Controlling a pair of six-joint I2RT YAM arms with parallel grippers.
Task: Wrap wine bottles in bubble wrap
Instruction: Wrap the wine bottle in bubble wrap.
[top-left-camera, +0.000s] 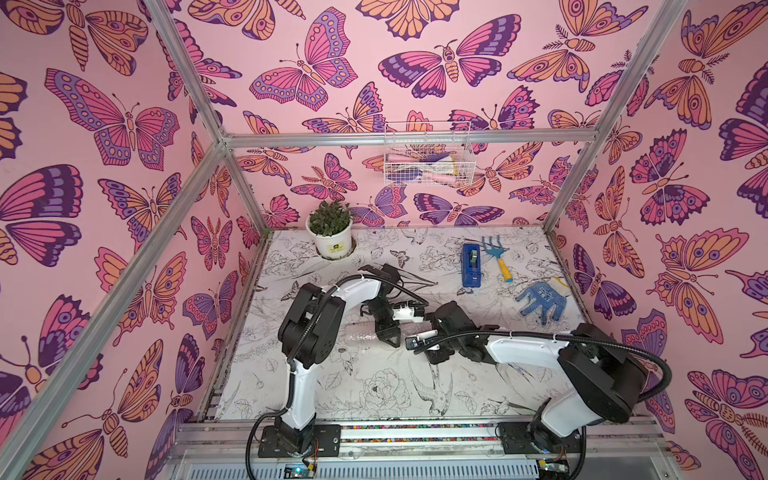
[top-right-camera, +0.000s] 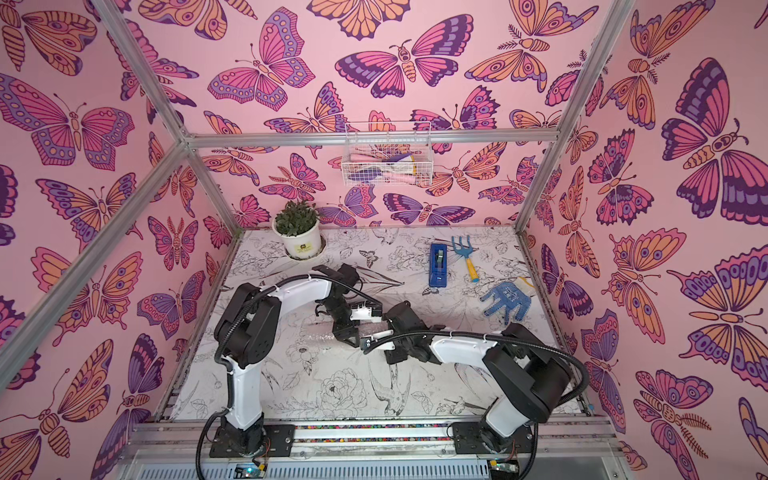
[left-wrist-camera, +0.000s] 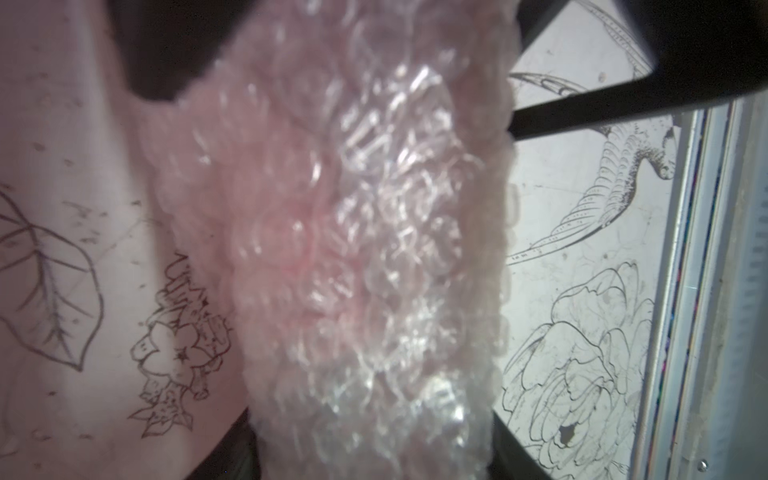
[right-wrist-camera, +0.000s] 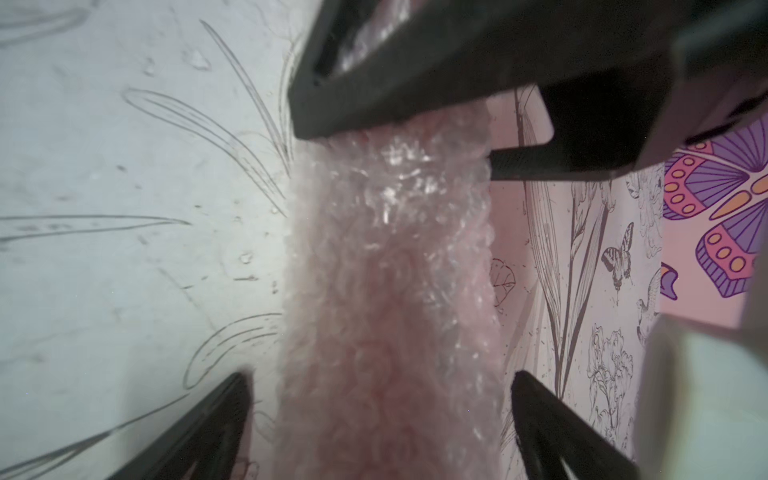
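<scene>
The flower-printed table carries the work in its middle, where both arms meet. There the bubble wrap lies as a whitish-pink tube, so the rolling looks largely done. The wine bottle cannot be made out as such (only a reddish tint deep in the roll, in the wrist views, hints that it is inside).

The left gripper is clenched across the tube and grasps it. The right gripper stands released, with a finger on each side of the tube and neither seeming to press it.

What is left, I judge, is fastening the loose edge; whether the ends are tucked cannot be told.

At the back stand a potted plant and a wire basket on the wall. The blue tape dispenser, a dotted blue glove and a small hand rake lie well apart at the right. Nothing blocks the roll; only the two crowded wrists could hinder each other.
</scene>
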